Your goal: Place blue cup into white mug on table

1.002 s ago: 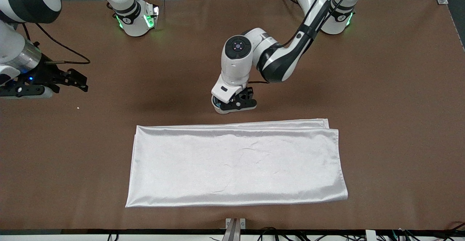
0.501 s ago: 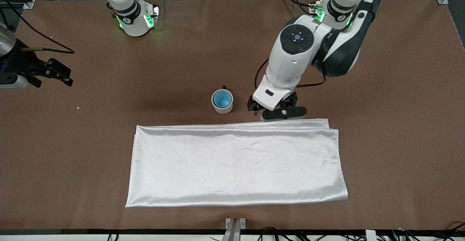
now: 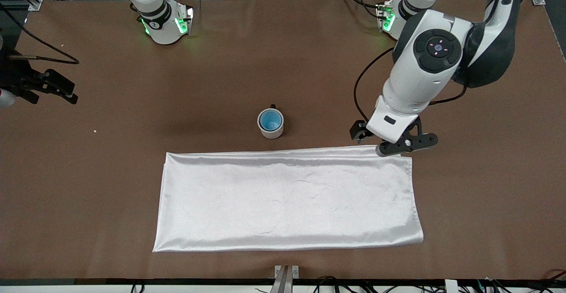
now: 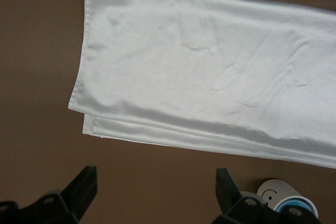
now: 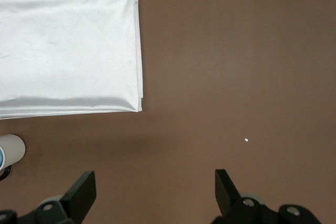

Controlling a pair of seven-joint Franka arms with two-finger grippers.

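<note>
Blue cup (image 3: 270,120) nested in white mug (image 3: 270,131) on table (image 3: 132,120); left pincer (image 3: 395,142) and right pincer (image 3: 44,87) both spread open, empty.

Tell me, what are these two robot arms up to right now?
The job looks finished: the blue cup sits inside the white mug on the table, beside a folded white cloth. The left gripper hangs open and empty over the cloth's corner. The right gripper, also open, waits at its end of the table.
</note>
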